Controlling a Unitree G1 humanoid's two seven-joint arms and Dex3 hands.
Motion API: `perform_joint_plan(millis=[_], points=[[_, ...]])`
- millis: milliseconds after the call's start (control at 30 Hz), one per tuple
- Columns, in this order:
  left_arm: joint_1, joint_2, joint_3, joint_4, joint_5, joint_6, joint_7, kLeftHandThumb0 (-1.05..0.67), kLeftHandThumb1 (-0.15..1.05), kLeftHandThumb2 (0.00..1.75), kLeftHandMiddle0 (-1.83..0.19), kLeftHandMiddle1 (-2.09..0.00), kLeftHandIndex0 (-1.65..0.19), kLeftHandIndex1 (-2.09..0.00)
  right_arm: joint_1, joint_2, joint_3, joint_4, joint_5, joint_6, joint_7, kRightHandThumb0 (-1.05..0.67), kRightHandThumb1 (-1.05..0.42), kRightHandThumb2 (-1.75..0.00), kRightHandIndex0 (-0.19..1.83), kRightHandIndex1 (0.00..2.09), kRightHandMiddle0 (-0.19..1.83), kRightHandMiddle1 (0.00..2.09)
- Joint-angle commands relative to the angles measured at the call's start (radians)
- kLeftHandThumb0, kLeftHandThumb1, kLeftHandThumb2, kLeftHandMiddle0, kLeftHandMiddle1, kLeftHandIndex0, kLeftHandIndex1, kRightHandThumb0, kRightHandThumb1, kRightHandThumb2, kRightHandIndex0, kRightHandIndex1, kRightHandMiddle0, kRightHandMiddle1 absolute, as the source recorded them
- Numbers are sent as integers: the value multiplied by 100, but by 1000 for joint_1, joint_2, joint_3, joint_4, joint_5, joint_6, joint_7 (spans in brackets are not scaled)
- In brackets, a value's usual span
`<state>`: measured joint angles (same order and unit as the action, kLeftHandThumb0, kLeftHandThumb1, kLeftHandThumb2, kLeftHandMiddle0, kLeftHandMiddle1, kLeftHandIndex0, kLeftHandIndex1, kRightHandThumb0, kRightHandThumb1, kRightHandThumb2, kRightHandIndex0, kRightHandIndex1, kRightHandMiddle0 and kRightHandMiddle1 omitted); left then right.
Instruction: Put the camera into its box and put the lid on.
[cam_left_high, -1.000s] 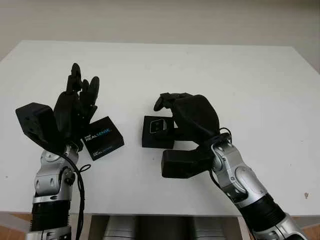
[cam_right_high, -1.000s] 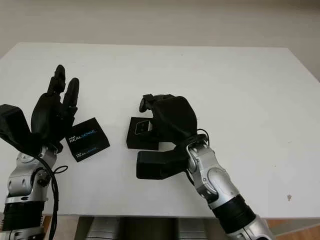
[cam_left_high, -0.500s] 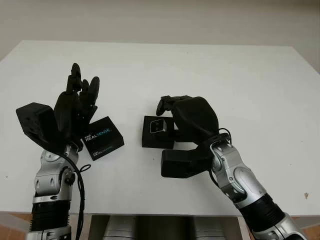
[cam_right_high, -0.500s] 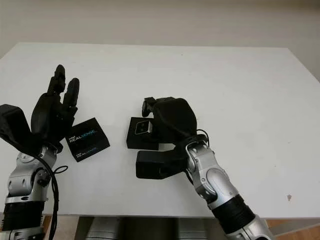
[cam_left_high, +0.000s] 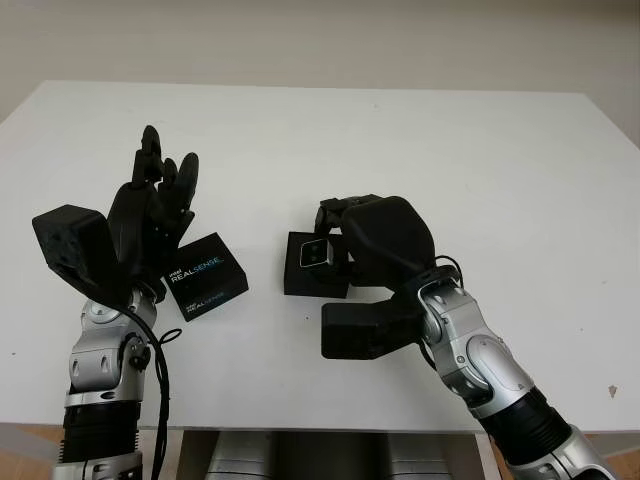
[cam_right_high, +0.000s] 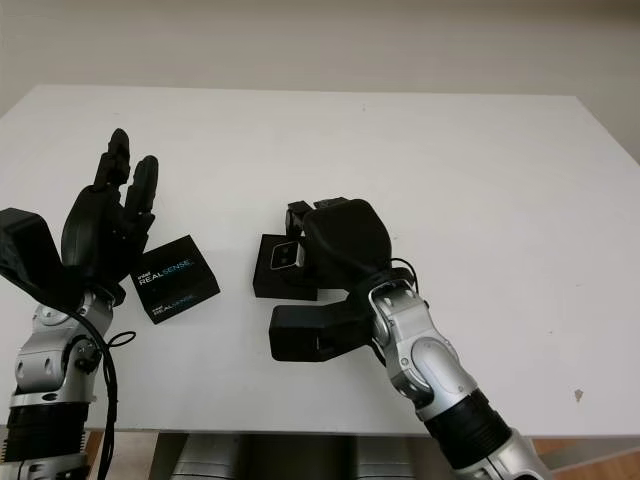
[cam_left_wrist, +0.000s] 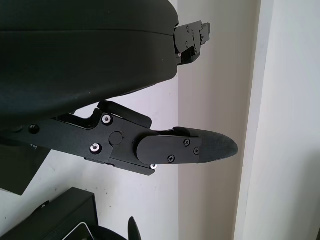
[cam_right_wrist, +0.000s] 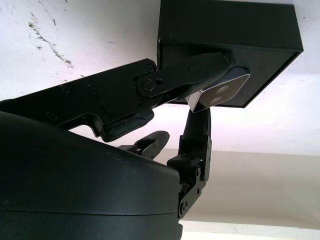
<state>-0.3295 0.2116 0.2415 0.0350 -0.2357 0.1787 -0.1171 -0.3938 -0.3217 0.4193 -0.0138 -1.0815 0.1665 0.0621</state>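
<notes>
A small silver camera (cam_left_high: 318, 252) sits tilted in the open black box (cam_left_high: 300, 281) at the table's middle. My right hand (cam_left_high: 340, 225) hangs over the box's right side, its fingers shut on the camera (cam_right_wrist: 220, 92), which lies against the box's inside (cam_right_wrist: 235, 40). The black lid (cam_left_high: 205, 276), printed REALSENSE, lies flat on the table to the left of the box. My left hand (cam_left_high: 160, 190) is open and raised just left of the lid, apart from it. A corner of the lid (cam_left_wrist: 60, 220) shows beneath the base of a left finger.
The white table (cam_left_high: 500, 150) reaches wide to the right and to the back. Its near edge (cam_left_high: 300, 425) runs just past both forearms. The right wrist's black camera block (cam_left_high: 365, 328) hangs close in front of the box.
My right hand has barely moved, and about as much of the camera shows in the box. The left hand and the lid have stayed put.
</notes>
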Motion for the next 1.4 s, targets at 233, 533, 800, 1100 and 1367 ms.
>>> perform_joint_plan(millis=[233, 533, 800, 1100, 1367], points=[[6, 6, 3, -20, -1, 0, -3, -64, 105, 35, 19, 0, 19, 0, -10, 12, -1, 38, 48, -40, -72, -51, -96, -6, 56, 18, 49, 115], [11, 11, 1, -24, 12, -5, -3, -65, 105, 36, 19, 0, 19, 0, -25, 16, -6, 134, 90, -98, -198, -42, -96, -5, 62, 25, 53, 121], [17, 8, 8, -30, 1, 0, -8, -64, 105, 36, 19, 0, 19, 0, -47, 18, -15, 242, 157, -136, -254, -41, -97, -6, 33, 89, 52, 134], [14, 13, 8, -28, 5, -1, -9, -63, 105, 37, 19, 0, 19, 0, -38, 46, -74, 208, 307, -123, -186, -38, -96, -5, 28, 87, 43, 150], [13, 13, 10, -33, 1, 8, -8, -64, 105, 35, 19, 0, 19, 0, -4, 52, -111, 78, 362, -113, -169, -35, -94, -5, 28, 85, 40, 161]])
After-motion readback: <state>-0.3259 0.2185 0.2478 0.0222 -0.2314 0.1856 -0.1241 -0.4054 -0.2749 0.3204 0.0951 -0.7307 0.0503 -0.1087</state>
